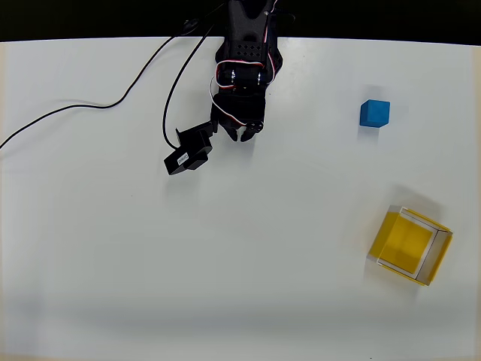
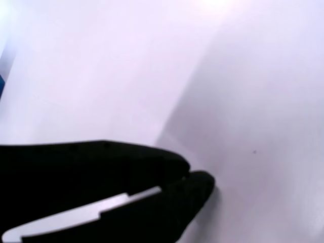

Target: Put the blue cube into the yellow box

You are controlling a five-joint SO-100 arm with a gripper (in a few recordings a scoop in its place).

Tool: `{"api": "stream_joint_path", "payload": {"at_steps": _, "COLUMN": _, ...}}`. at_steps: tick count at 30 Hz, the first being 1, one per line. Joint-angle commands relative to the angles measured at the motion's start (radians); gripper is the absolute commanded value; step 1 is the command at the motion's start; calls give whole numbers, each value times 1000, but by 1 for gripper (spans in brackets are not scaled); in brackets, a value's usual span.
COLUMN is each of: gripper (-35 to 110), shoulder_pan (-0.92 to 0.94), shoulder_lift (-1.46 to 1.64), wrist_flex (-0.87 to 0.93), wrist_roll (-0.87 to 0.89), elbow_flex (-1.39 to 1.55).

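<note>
Overhead, the black two-finger gripper (image 1: 244, 134) hangs over the white table (image 1: 150, 263) at upper centre, fingers drawn together and holding nothing, with a black cable (image 1: 90, 106) trailing off to its left. Further right, the small bright-blue cube (image 1: 374, 113) sits alone, and the square open-topped yellow box (image 1: 412, 245) lies well apart, below it.

In the overhead view the arm (image 1: 244, 53) is cut off by the top edge, its base lost in darkness beyond the bench's far edge. A black cable (image 1: 75, 109) runs off the left edge. In the wrist view the gripper (image 2: 190, 177) is blurred and cropped at the bottom and left; its jaws look closed.
</note>
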Motion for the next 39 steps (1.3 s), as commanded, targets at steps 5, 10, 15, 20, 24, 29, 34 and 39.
{"api": "stream_joint_path", "payload": {"at_steps": 5, "gripper": 0, "shoulder_pan": -48, "shoulder_lift": 28, "wrist_flex": 15, "wrist_roll": -38, "elbow_flex": 28}}
{"api": "stream_joint_path", "payload": {"at_steps": 10, "gripper": 0, "shoulder_pan": -48, "shoulder_lift": 28, "wrist_flex": 17, "wrist_roll": -52, "elbow_flex": 28}}
{"api": "stream_joint_path", "payload": {"at_steps": 15, "gripper": 0, "shoulder_pan": -60, "shoulder_lift": 28, "wrist_flex": 14, "wrist_roll": -112, "elbow_flex": 28}}
{"api": "stream_joint_path", "payload": {"at_steps": 20, "gripper": 10, "shoulder_pan": -109, "shoulder_lift": -57, "wrist_flex": -132, "wrist_roll": -84, "elbow_flex": -100}}
{"api": "stream_joint_path", "payload": {"at_steps": 24, "gripper": 19, "shoulder_pan": -183, "shoulder_lift": -201, "wrist_flex": -242, "wrist_roll": -44, "elbow_flex": -293}}
{"api": "stream_joint_path", "payload": {"at_steps": 29, "gripper": 24, "shoulder_pan": -296, "shoulder_lift": -385, "wrist_flex": -299, "wrist_roll": 12, "elbow_flex": -552}}
{"api": "stream_joint_path", "payload": {"at_steps": 34, "gripper": 23, "shoulder_pan": -466, "shoulder_lift": -551, "wrist_flex": -204, "wrist_roll": 141, "elbow_flex": -859}}
{"api": "stream_joint_path", "payload": {"at_steps": 39, "gripper": 35, "shoulder_pan": -640, "shoulder_lift": -699, "wrist_flex": -87, "wrist_roll": 249, "elbow_flex": -1089}}
